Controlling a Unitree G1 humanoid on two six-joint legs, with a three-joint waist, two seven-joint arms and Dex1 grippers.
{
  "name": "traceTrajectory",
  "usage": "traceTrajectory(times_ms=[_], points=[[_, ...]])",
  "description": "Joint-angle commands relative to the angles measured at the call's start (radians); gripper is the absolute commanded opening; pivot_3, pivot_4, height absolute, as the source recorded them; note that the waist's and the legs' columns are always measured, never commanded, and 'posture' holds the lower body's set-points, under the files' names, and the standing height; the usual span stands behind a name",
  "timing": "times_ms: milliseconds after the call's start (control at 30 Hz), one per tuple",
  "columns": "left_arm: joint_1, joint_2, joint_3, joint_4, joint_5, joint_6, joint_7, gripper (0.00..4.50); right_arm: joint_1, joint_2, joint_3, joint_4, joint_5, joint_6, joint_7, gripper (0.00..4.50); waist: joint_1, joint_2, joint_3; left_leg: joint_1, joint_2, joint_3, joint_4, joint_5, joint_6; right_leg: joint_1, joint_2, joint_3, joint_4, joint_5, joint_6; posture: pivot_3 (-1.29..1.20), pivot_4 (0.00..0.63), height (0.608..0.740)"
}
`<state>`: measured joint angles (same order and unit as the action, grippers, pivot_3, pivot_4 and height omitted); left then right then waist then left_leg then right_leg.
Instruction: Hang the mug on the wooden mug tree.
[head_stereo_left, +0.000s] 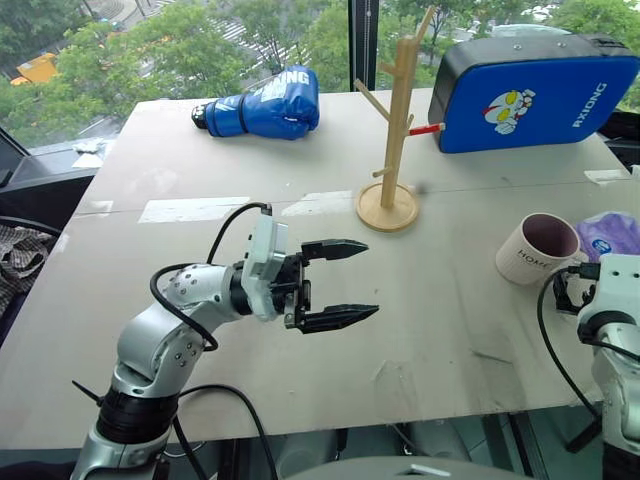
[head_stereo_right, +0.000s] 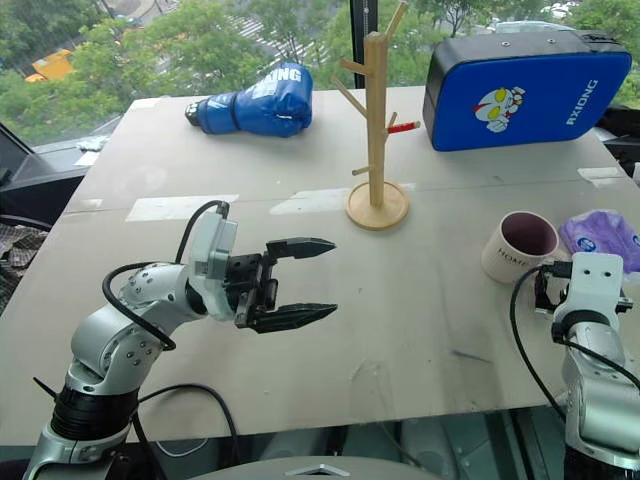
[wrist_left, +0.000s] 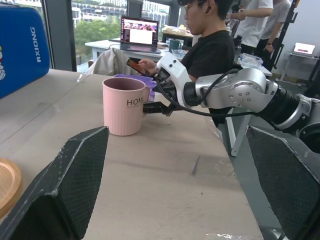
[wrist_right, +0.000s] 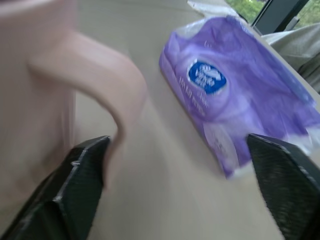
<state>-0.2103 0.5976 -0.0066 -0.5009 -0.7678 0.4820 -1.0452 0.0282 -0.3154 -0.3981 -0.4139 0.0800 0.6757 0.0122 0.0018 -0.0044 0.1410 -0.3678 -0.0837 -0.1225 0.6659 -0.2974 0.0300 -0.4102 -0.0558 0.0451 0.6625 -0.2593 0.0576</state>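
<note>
I see a smooth glazed mug (head_stereo_left: 537, 248), a pale bare-wood mug tree (head_stereo_left: 395, 140), a glossy purple plastic tissue pack (wrist_right: 240, 95) and a matt board table (head_stereo_left: 200, 180)

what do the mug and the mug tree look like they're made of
Mug: probably glazed ceramic; smooth pale outside, dark maroon inside, thick rim, printed lettering. Mug tree: pale unpainted wood, apparently, with a matte tan pole, angled pegs and a round disc base.

Blue boxing glove (head_stereo_left: 262, 104), blue pad (head_stereo_left: 525, 92) and purple tissue pack (head_stereo_left: 612, 234) on table (head_stereo_left: 200, 260).
</note>
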Motion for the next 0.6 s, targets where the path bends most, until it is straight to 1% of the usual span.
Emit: traceTrajectory(times_ms=[33,67,167,200,233,367,467,533,600], points=[[0.005,0.000,0.010,-0.053,-0.002,-0.018,0.017,4.50,-0.030,-0.004,0.000,0.061,-0.003,-0.096,0.009,2.72,-0.004,0.000,0.000,0.000,0.000,0.000,0.000,0.000,0.000,0.000,0.000,0.000,0.000,0.000,0.000,0.00,0.150,0.740],[0.006,0.001,0.010,-0.059,-0.003,-0.017,0.022,4.50,-0.035,-0.006,-0.001,0.085,0.003,-0.115,0.020,2.13,-0.004,0.000,0.000,0.000,0.000,-0.001,-0.001,0.000,0.000,0.000,0.000,0.000,0.000,0.000,0.000,0.00,0.150,0.740],[0.011,0.004,0.012,-0.073,-0.008,-0.014,0.036,4.50,-0.042,-0.015,-0.002,0.129,0.018,-0.158,0.049,0.79,-0.007,0.000,0.000,0.000,0.000,0.000,-0.001,0.000,0.000,0.000,0.000,0.000,-0.001,0.000,0.000,0.00,0.150,0.740],[0.016,0.005,0.017,-0.076,-0.007,-0.014,0.044,4.50,-0.038,-0.024,-0.003,0.133,0.023,-0.179,0.068,0.26,-0.009,0.000,0.000,0.000,0.000,0.000,-0.001,0.000,0.000,0.000,0.000,0.000,-0.001,0.000,0.000,0.00,0.150,0.740],[0.021,0.003,0.022,-0.078,-0.008,-0.014,0.053,4.50,-0.034,-0.035,-0.004,0.130,0.033,-0.197,0.093,0.02,-0.012,0.001,0.000,0.000,0.000,0.000,-0.001,0.000,0.000,0.000,0.000,0.000,0.000,0.000,0.000,0.00,0.150,0.740],[0.041,-0.016,0.041,-0.075,0.002,-0.047,0.086,4.50,-0.036,-0.095,-0.015,0.102,0.100,-0.263,0.213,0.02,-0.014,0.002,0.000,0.001,0.000,0.000,-0.001,0.000,0.000,0.001,0.000,0.000,0.000,0.000,0.000,0.00,0.150,0.740],[0.054,-0.046,0.088,0.003,0.007,-0.107,0.081,4.50,-0.075,-0.165,-0.013,0.073,0.176,-0.281,0.337,0.02,-0.018,0.003,0.001,0.002,0.000,0.001,0.000,0.000,0.000,0.001,0.000,0.001,0.000,0.000,0.000,0.00,0.150,0.740],[0.067,-0.052,0.126,0.040,0.005,-0.135,0.077,4.50,-0.158,-0.255,0.014,0.064,0.227,-0.254,0.440,0.02,-0.022,0.004,0.002,0.002,0.000,0.001,0.000,0.000,0.000,0.001,0.000,0.001,0.000,0.000,0.000,0.00,0.150,0.740],[0.088,-0.056,0.160,0.059,0.000,-0.158,0.075,4.50,-0.282,-0.346,0.067,0.081,0.258,-0.218,0.531,0.02,-0.033,0.007,0.004,0.003,0.000,0.003,0.000,0.000,0.000,0.001,0.001,0.003,0.000,0.000,0.000,0.00,0.150,0.740]])
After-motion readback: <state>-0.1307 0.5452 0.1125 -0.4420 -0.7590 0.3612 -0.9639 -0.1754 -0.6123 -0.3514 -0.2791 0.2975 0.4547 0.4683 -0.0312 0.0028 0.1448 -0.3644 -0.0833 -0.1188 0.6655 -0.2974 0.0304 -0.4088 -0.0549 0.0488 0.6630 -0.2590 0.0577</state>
